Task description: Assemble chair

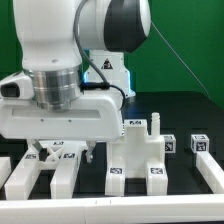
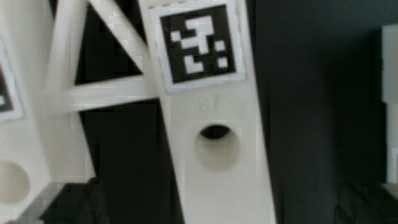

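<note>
The chair lies in loose glossy white parts on the black table. In the wrist view a long white bar [image 2: 214, 150] with a square tag [image 2: 196, 40] and a round hole [image 2: 215, 131] runs straight under my gripper [image 2: 217, 212]. The gripper is open, and dark gaps show on both sides of the bar. In the exterior view my gripper [image 1: 62, 152] hangs low over the tagged bars [image 1: 65, 175] at the exterior view's left, one finger [image 1: 90, 152] on either side. I hold nothing.
A blocky stepped part [image 1: 137, 150] stands in the middle. Two small tagged cubes [image 1: 170, 143] [image 1: 200, 143] and another bar [image 1: 210, 175] are at the exterior view's right. The bar under my gripper is one side of a braced white part [image 2: 45, 95]. The arm hides the table's far left.
</note>
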Robot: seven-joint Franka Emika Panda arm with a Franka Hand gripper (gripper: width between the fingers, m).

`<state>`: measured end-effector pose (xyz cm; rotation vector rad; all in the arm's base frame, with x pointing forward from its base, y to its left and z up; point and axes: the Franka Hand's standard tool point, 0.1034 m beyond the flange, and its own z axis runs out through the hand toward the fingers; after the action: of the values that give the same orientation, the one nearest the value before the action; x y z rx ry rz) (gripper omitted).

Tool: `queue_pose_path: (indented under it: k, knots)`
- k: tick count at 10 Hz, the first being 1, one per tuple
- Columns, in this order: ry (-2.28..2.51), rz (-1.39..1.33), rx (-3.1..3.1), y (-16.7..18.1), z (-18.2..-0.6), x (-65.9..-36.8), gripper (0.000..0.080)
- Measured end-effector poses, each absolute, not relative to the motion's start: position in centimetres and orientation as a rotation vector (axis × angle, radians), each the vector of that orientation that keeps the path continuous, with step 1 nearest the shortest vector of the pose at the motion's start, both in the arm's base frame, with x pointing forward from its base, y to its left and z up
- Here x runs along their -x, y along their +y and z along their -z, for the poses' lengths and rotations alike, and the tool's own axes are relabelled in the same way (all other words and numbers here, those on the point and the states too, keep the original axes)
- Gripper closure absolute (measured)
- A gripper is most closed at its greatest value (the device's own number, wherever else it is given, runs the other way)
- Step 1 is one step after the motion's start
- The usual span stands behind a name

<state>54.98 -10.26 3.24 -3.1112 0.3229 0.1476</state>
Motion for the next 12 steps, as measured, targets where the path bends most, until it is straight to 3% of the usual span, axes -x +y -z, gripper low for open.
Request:
queue_pose_path:
  k: [7, 8, 9, 10, 12]
  knots:
    - [0.318, -0.134, 3.127, -10.4, -1.9, -54.9, 0.0151]
    - [0.318, -0.134, 3.127, -10.4, -1.9, -54.9, 0.0266]
    - [0.318, -0.134, 3.127, -10.4, -1.9, -54.9, 0.0456]
    - [0.319, -0.134, 3.127, -10.4, -1.9, -54.9, 0.0517]
    - [0.319, -0.134, 3.127, -10.4, -1.9, -54.9, 0.0517]
